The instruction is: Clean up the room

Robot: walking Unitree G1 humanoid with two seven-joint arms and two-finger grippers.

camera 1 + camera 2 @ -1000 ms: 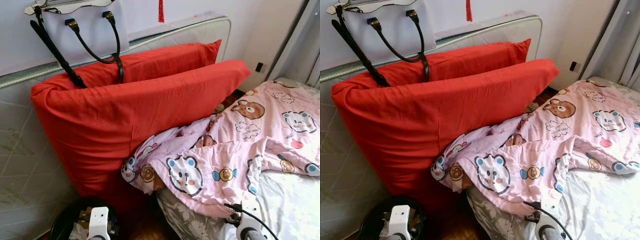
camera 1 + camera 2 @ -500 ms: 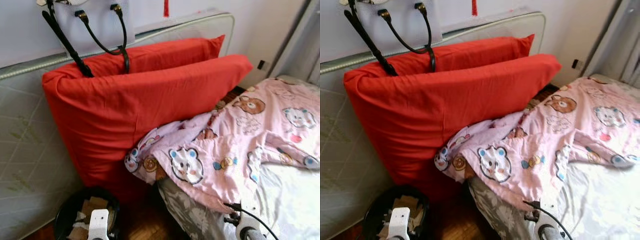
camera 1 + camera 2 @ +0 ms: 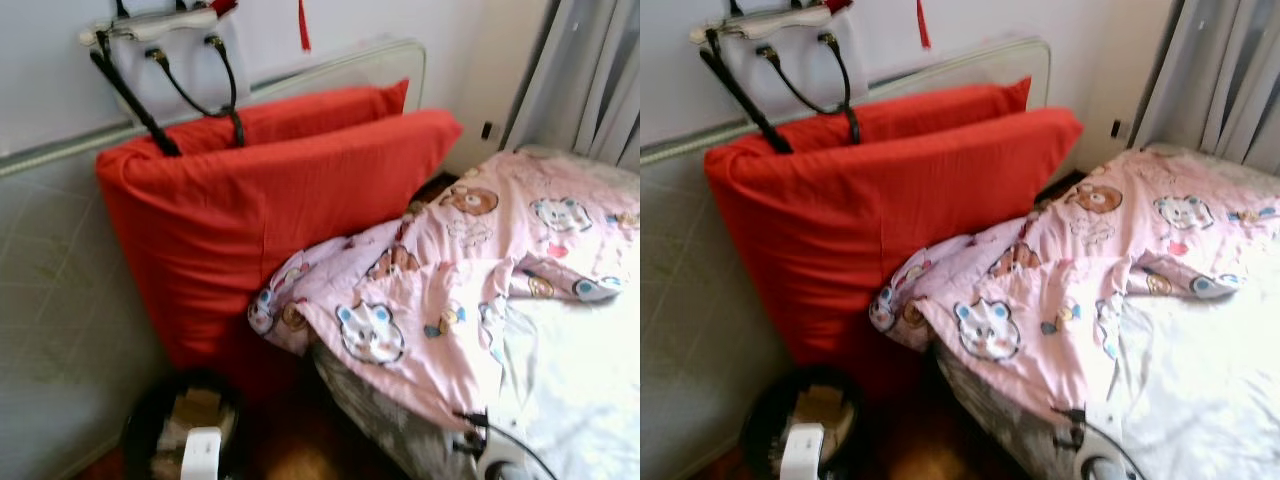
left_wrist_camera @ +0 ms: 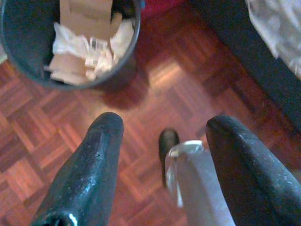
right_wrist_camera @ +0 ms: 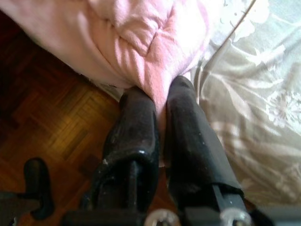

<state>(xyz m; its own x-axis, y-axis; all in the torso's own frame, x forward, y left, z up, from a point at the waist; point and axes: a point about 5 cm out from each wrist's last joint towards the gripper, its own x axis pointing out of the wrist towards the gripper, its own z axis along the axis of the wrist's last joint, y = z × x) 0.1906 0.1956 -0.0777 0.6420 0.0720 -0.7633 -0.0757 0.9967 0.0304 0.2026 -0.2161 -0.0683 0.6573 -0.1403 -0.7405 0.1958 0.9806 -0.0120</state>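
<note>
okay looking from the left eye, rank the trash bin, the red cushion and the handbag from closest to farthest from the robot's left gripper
1. The trash bin, on the floor right beside the left gripper.
2. The red cushion, leaning upright behind the bin.
3. The handbag, highest up, against the wall above the cushion.

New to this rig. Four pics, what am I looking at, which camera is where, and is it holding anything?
It is a walking humanoid robot tidying a bedroom. The two wide pictures come from its head, looking down at a bed with a pink cartoon quilt crumpled on a pale sheet. A folded red cushion leans against a mattress stood on its side, with a handbag on top. The other two pictures come from cameras on its wrists. The left claw hangs open above wooden floor, near a black waste bin holding paper and cardboard. The right claw is shut on the quilt's edge.
</note>
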